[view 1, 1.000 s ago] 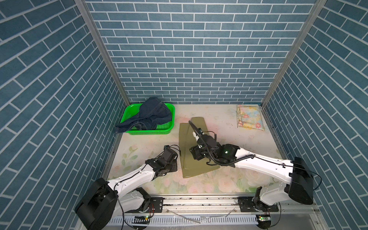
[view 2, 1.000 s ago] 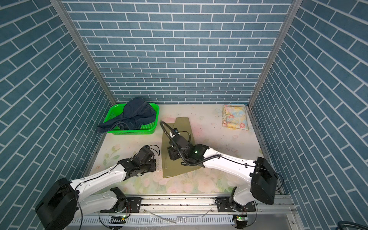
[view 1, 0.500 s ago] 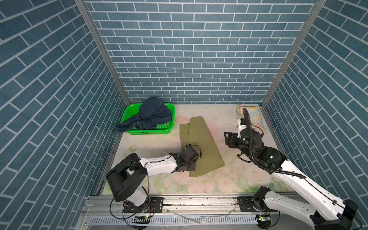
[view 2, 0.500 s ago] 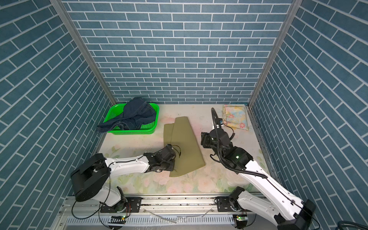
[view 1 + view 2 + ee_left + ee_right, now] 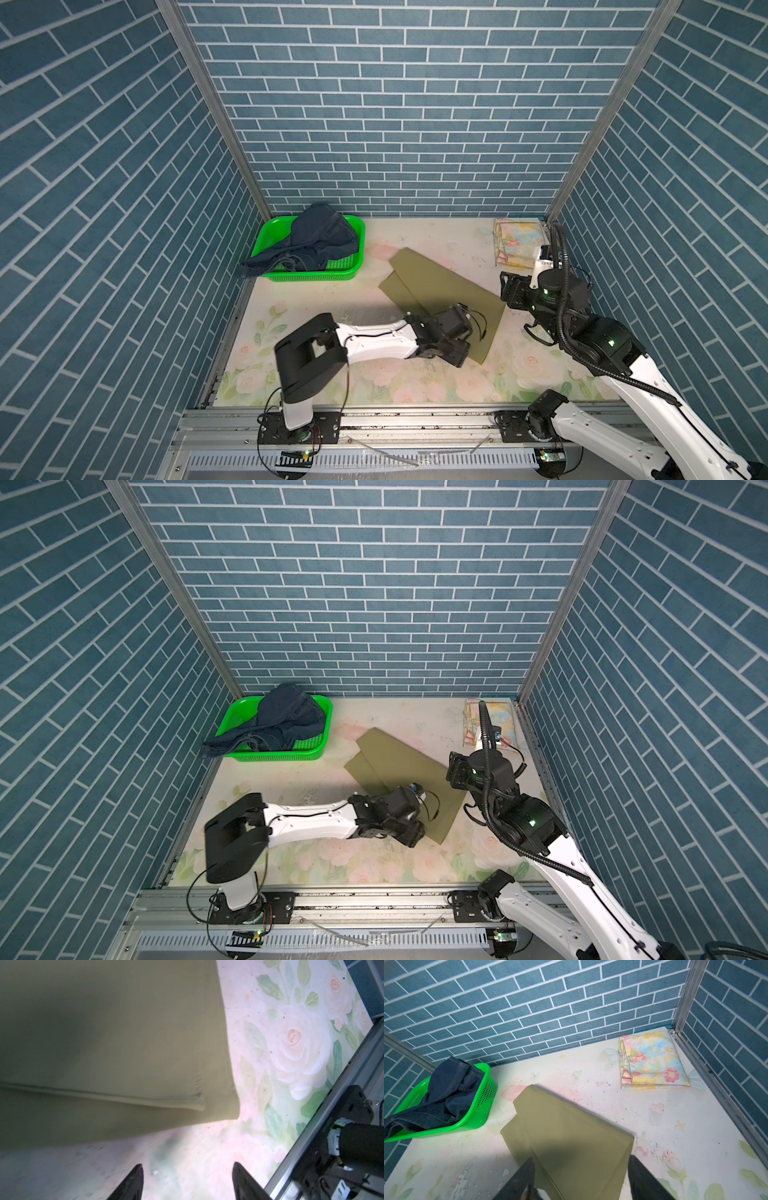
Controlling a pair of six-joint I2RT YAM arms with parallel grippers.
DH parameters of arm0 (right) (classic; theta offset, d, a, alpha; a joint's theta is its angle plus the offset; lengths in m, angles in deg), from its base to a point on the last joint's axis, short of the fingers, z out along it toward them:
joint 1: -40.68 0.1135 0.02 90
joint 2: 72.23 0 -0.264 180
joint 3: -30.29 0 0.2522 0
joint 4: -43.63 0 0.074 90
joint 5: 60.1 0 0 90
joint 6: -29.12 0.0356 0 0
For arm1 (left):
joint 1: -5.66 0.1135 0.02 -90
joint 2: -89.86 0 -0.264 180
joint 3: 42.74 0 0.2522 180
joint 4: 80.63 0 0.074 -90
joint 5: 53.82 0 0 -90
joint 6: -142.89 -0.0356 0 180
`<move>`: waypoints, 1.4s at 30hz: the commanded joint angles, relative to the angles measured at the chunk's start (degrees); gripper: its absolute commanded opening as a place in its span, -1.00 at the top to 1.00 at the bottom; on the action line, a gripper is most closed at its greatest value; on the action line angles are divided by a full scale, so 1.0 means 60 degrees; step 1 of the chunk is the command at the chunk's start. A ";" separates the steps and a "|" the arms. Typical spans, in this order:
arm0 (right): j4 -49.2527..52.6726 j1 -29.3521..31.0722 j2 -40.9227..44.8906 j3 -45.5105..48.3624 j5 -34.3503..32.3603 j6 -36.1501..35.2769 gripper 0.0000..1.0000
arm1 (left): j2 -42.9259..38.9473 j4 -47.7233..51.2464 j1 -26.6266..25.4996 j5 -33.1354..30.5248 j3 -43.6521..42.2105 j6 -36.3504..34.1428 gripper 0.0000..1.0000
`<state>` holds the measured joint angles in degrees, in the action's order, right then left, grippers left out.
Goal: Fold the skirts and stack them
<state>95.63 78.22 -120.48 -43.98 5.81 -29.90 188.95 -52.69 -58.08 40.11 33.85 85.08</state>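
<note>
The olive-khaki skirt [image 5: 444, 291] [image 5: 407, 766] lies flat on the table, folded lengthwise and slanting toward the near right. My left gripper [image 5: 187, 1164] [image 5: 459, 359] is open, low over bare table just off that skirt's near hem corner [image 5: 218, 1095], holding nothing. My right gripper [image 5: 581, 1157] [image 5: 510, 291] is open above the skirt's right edge [image 5: 571, 1136], holding nothing. The folded pastel floral skirt [image 5: 517, 243] [image 5: 652, 1061] rests in the far right corner. The dark denim skirt [image 5: 320, 245] [image 5: 450, 1093] is heaped in the green basket [image 5: 316, 276].
The green basket [image 5: 282, 756] [image 5: 481, 1105] stands at the far left against the wall, with denim spilling over its left rim. Brick walls close in three sides. A metal rail [image 5: 332, 1093] runs along the table's near edge, close to my left gripper.
My left gripper swept right with the olive skirt's near end, then opened and let go. The skirt now slants to the right. My right arm pulled back from the middle to the right.
</note>
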 commanded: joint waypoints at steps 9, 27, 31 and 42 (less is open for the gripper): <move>-0.1176 0.0007 -0.3766 0.0317 0.2402 -0.1542 -0.38 | -0.3441 0.0825 0.3093 -0.0410 -0.2900 0.0550 -0.42; -0.2971 0.1331 -1.0675 -0.3762 0.2805 -0.3818 -0.08 | -0.6353 0.3710 0.5528 -0.0636 -0.2608 -0.0328 -0.41; -0.3005 0.1320 -1.1540 -0.4540 0.2709 -0.4023 0.04 | -0.6449 0.4256 0.5664 -0.0624 -0.1998 -0.0619 -0.42; -0.3041 0.1290 -1.2833 -0.5584 0.2607 -0.4015 0.35 | -0.6671 0.5346 0.6902 -0.0020 -0.0890 -0.1326 -0.44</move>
<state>77.32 86.26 -196.46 -74.67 22.68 -52.41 149.21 -24.78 -17.71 38.49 27.05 79.40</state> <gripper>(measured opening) 0.348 0.720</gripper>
